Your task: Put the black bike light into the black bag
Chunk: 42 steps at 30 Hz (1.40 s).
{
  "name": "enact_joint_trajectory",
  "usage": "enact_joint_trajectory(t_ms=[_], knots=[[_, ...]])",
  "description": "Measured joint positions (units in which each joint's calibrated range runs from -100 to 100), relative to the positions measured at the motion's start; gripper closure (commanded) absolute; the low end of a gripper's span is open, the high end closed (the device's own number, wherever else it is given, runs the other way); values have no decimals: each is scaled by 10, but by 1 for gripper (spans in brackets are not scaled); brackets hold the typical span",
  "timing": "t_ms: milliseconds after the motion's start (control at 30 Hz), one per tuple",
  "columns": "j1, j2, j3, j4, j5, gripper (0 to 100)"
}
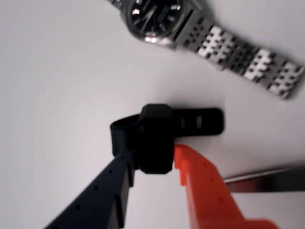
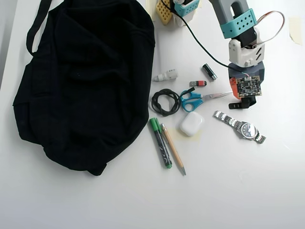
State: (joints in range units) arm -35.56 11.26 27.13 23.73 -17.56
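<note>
The black bike light (image 1: 155,138) is a small black block with a thin strap tail that points right in the wrist view. It lies on the white table just below the steel watch (image 1: 157,14). My gripper (image 1: 153,160) is shut on it, the dark finger (image 1: 109,195) on its left and the orange finger (image 1: 200,186) on its right. In the overhead view the gripper (image 2: 240,99) is at the right, and only a bit of the light (image 2: 235,106) shows under it. The black bag (image 2: 81,86) lies wrinkled at the far left, well apart from the gripper.
Between the gripper and the bag lie blue scissors (image 2: 193,100), a coiled black cable (image 2: 164,101), a white earbud case (image 2: 191,124), a green marker (image 2: 160,143), a pencil (image 2: 172,149), a black cylinder (image 2: 208,71) and a small white piece (image 2: 166,75). The watch (image 2: 245,129) lies below the gripper.
</note>
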Motion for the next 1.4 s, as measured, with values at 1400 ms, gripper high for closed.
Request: enact_joint_trajectory(t_ms=[1400], knots=[[54,-107,21,83,73,98]])
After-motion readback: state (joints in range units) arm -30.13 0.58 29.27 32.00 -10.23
